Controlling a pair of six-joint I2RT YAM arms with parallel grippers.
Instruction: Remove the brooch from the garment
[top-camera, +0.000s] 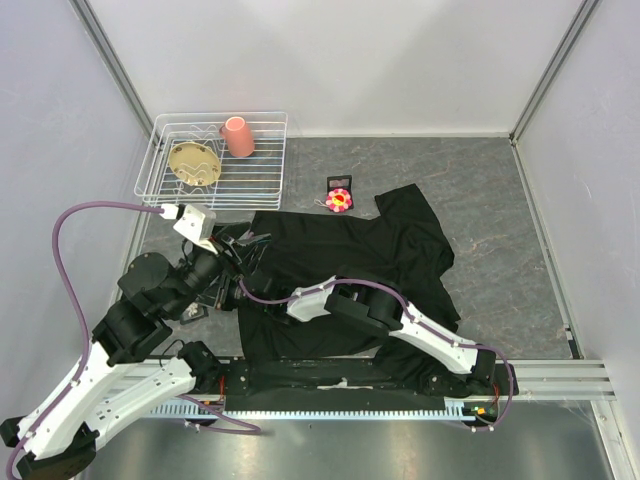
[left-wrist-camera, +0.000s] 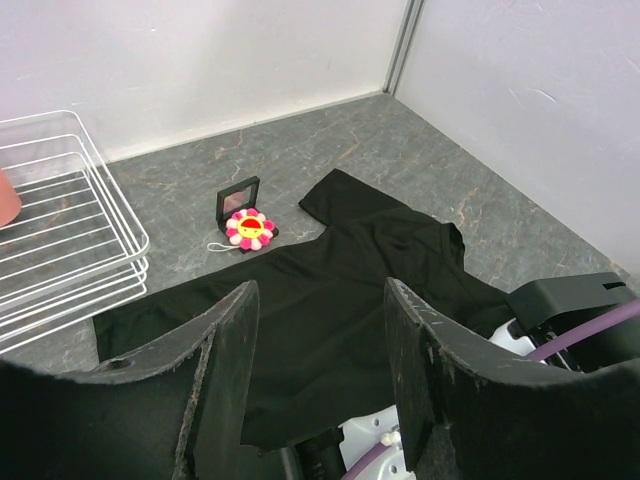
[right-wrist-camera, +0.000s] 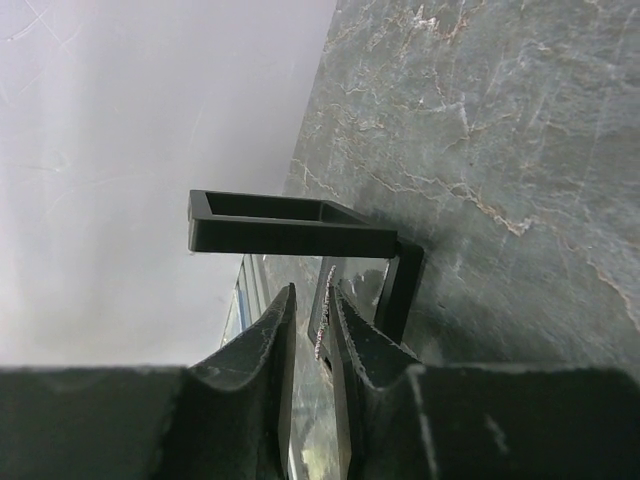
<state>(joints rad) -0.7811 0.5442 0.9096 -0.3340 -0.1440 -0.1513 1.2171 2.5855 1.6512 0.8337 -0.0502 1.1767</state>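
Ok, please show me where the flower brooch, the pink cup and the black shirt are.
flower brooch (left-wrist-camera: 250, 228), left wrist view, on its yellow centre.
pink cup (top-camera: 238, 137), top external view, on its side wall.
black shirt (top-camera: 335, 250), top external view, on the flat middle cloth.

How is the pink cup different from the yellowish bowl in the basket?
The cup is pink and narrow; the bowl is tan, wide and shallow. The cup sits farther back and right; the bowl sits nearer and left. Both rest inside the white wire basket.
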